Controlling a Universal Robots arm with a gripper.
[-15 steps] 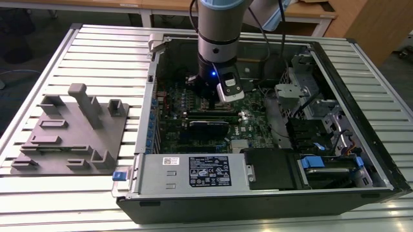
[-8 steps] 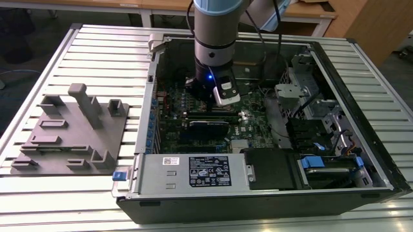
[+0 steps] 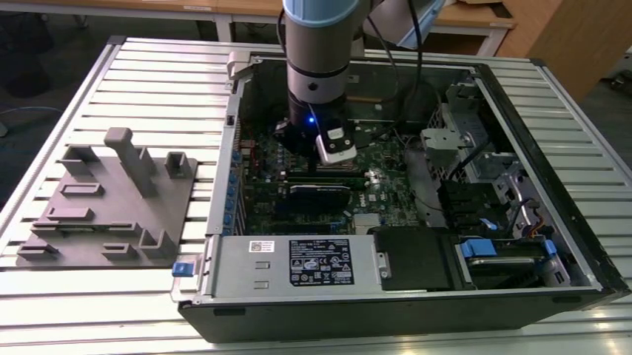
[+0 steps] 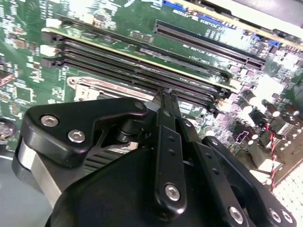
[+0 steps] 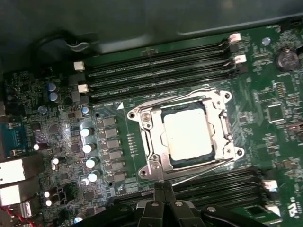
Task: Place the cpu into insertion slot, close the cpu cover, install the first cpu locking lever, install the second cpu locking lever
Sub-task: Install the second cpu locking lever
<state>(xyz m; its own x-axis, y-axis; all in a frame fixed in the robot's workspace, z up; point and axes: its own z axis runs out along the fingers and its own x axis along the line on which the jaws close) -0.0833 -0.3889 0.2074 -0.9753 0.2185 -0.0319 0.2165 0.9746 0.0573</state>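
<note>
Motherboard (image 5: 61, 142): cpu (image 5: 188, 134) seated under cpu cover (image 5: 222, 124), beside claw (image 5: 163, 188).

arm (image 3: 318, 44): cut off above | socket (image 4: 90, 87): partly behind gripper (image 4: 166, 94)

Pale silvery-grey square cpu (image 5: 187, 133): smooth metal top, soft sheen. Thin silvery metal cpu cover (image 5: 150, 142) framing it, just ahead of the claw: bright, polished, reflective. Black gripper (image 4: 166, 97): matt links, glossy steel screw heads. Green motherboard (image 5: 265, 132) around the claw: semi-gloss laminate. Black memory slots (image 5: 161, 71) beyond the socket: matt plastic, white plastic latches.
</note>
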